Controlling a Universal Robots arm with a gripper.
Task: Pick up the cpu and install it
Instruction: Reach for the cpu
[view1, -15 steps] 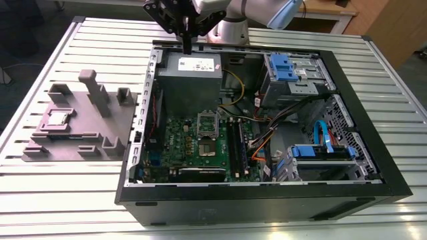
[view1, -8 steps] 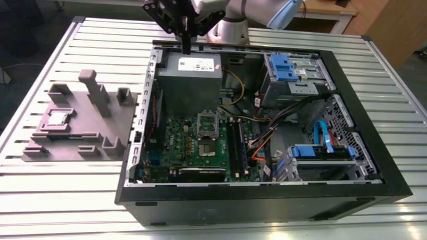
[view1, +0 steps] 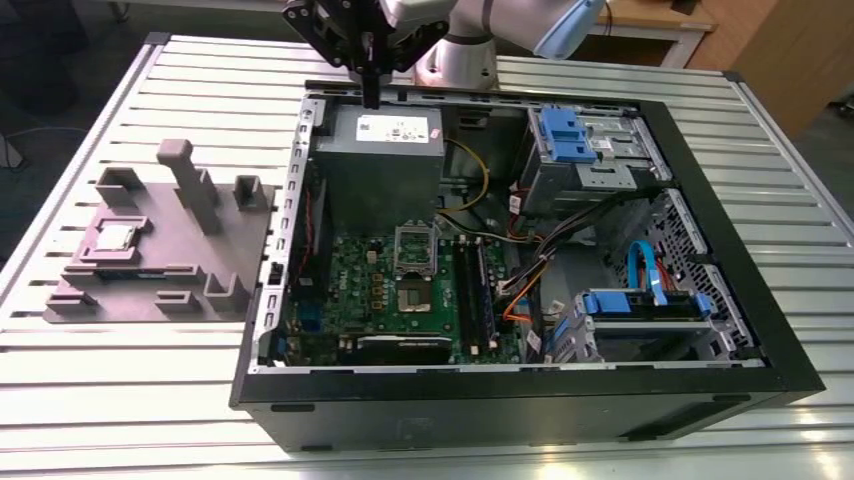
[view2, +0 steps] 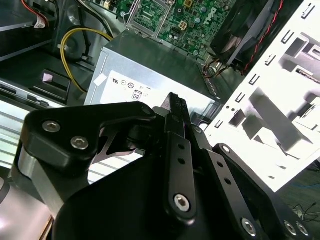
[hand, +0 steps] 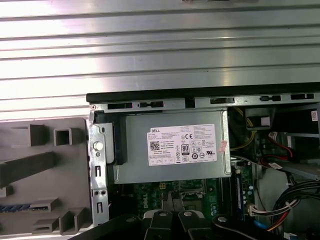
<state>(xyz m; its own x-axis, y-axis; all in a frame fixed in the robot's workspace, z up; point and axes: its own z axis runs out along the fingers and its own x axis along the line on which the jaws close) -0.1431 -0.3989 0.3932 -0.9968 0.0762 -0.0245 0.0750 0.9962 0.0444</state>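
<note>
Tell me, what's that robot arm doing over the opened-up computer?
The gripper hangs above the grey power supply box at the far end of the open computer case. Its fingers are shut and hold nothing. The cpu lies on the grey tray outside the case, at the exterior view's left, not yet picked up.

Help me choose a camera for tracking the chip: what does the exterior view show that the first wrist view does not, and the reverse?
Exterior view's own: the cpu lying in the grey tray, apart from the end effector, which hangs above the power supply end of the case; also the blue drive carriers.
First wrist view's own: a straight-down look at the bracket screw beside the power supply.
Shared: end effector, power supply, tray, open computer case, slatted table.
</note>
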